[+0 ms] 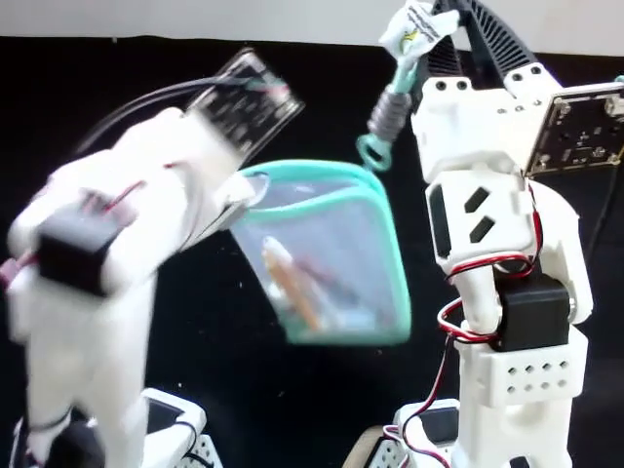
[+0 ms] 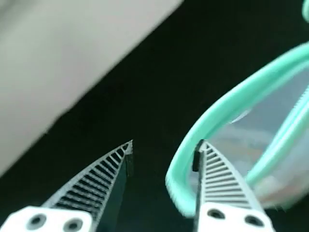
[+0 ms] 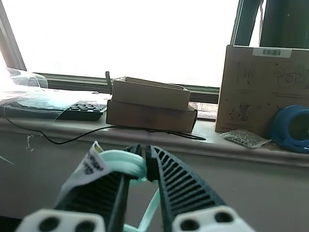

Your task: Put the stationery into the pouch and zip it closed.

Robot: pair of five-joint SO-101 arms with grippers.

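Overhead, the pouch hangs clear of the black table at the middle of the high view. It is a see-through, soft-walled bag edged in a mint fabric trim, sagging out of square. The stationery, an orange pen among it, lies slumped inside toward 6 o'clock. At 1 o'clock from the pouch the right gripper pinches the pull cord, a mint loop with a grey ferrule and a white tag. The left arm stands at 9 o'clock, meeting the pouch at its 10 o'clock corner. I cannot tell whether the zip is fully run.

From the left wrist, the left gripper is spread wide, gripping nothing. The trim curves between its 2 ribbed fingers, close against 1 of them and not clamped.

From the right wrist, the right gripper's 2 fingers are nearly together on the smooth mint cord, the tag sticking out beside them. Cardboard boxes sit on a sill behind.

Likely the pouch is light, floppy and a little slick. Held by the cord alone it should swing and twist. The trim is the firmest part, so the corner by the left gripper looks the best hold: that would brace the pouch against the right's pull on the cord.
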